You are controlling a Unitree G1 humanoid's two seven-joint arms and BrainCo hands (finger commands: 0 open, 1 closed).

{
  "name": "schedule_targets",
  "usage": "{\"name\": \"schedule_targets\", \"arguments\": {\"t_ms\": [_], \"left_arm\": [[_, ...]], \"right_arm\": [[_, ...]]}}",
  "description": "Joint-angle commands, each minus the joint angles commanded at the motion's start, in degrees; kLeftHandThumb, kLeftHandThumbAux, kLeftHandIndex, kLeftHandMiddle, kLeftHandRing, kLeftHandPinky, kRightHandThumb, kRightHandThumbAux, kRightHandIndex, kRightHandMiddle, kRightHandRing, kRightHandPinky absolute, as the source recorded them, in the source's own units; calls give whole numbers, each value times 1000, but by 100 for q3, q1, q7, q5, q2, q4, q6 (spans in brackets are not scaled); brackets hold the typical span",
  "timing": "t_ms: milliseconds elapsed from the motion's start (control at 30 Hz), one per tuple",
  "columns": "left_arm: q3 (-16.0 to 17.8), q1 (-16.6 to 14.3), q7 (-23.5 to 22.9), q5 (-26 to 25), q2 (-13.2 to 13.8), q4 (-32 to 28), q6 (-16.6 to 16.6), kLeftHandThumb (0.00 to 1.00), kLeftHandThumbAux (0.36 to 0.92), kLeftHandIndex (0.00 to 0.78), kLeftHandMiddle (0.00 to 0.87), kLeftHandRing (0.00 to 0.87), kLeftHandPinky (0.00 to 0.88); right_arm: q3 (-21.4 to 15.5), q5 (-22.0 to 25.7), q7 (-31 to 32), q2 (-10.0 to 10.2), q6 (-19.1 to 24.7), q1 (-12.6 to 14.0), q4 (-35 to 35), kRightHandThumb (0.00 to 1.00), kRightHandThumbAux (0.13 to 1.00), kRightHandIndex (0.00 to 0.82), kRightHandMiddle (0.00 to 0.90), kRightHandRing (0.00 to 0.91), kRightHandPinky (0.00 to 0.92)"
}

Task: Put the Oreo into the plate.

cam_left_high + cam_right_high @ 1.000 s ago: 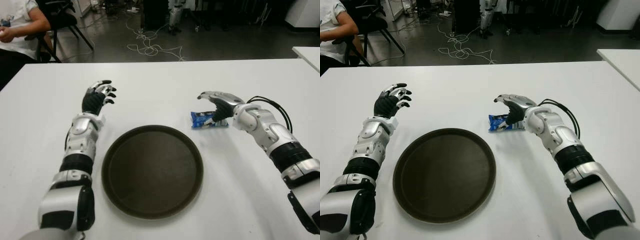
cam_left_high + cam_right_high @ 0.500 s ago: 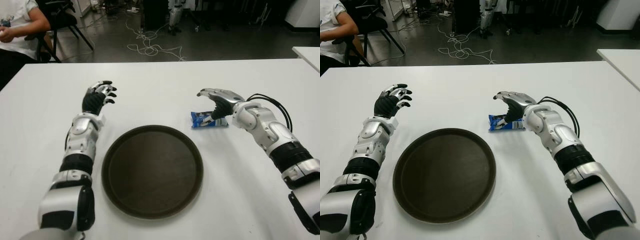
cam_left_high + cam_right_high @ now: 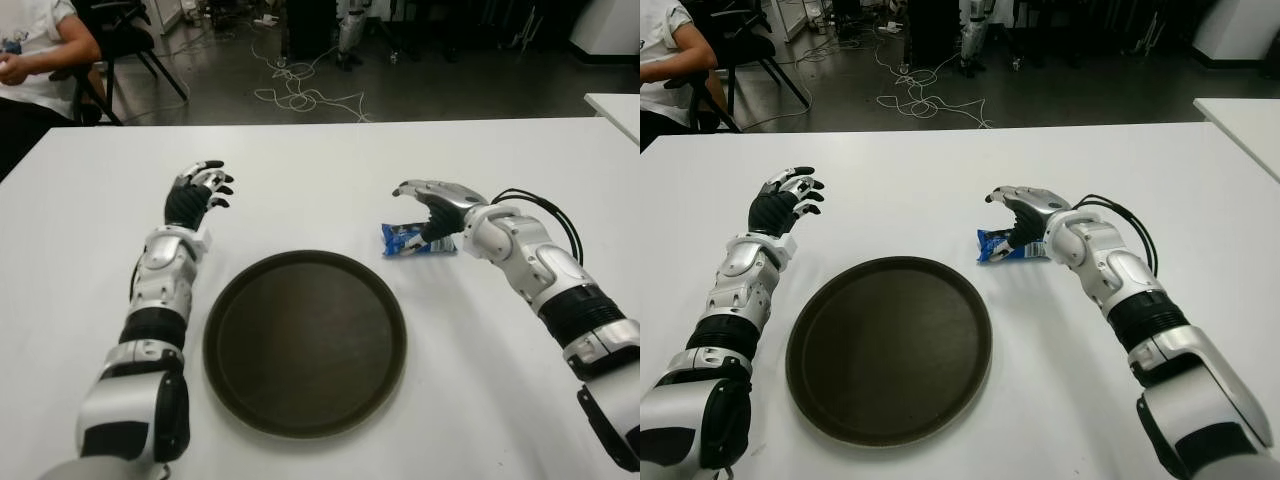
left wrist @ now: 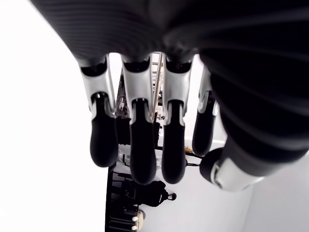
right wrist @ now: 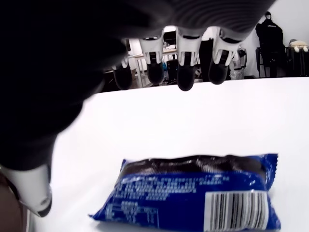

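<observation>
Now my right robot hand (image 3: 432,205) hovers spread over the Oreo (image 3: 408,240), which lies on the surface (image 3: 320,170) beside the plate (image 3: 305,340); next I must close on it, my left robot hand (image 3: 195,195) idle and open.

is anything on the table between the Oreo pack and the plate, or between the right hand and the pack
Nothing visible. Bare table separates the Oreo pack from the plate, and the open right hand hovers directly over the pack.
</observation>
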Motion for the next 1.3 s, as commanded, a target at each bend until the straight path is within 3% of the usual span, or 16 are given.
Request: {"name": "schedule_targets", "arguments": {"t_ms": [567, 900, 1167, 1300], "left_arm": [[3, 29, -57, -46, -22, -67, 22, 817, 690, 349, 506, 514, 569], [-22, 33, -46, -15, -9, -66, 29, 819, 688, 354, 504, 504, 565], [-6, 3, -86, -23, 15, 22, -7, 817, 690, 350, 507, 510, 563], [-7, 3, -87, -19, 10, 24, -21, 828, 678, 403, 479, 522, 581]], "right_arm": [[170, -98, -93, 147, -125, -65, 433, 0, 663, 83, 100, 107, 129], [291, -231, -416, 265, -112, -357, 1252, 0, 700, 124, 134, 145, 184], [417, -361, -285, 319, 152, -558, 1504, 0, 662, 70, 77, 81, 93], [478, -393, -247, 349, 265, -667, 1670, 0, 656, 58, 61, 69, 87]]}}
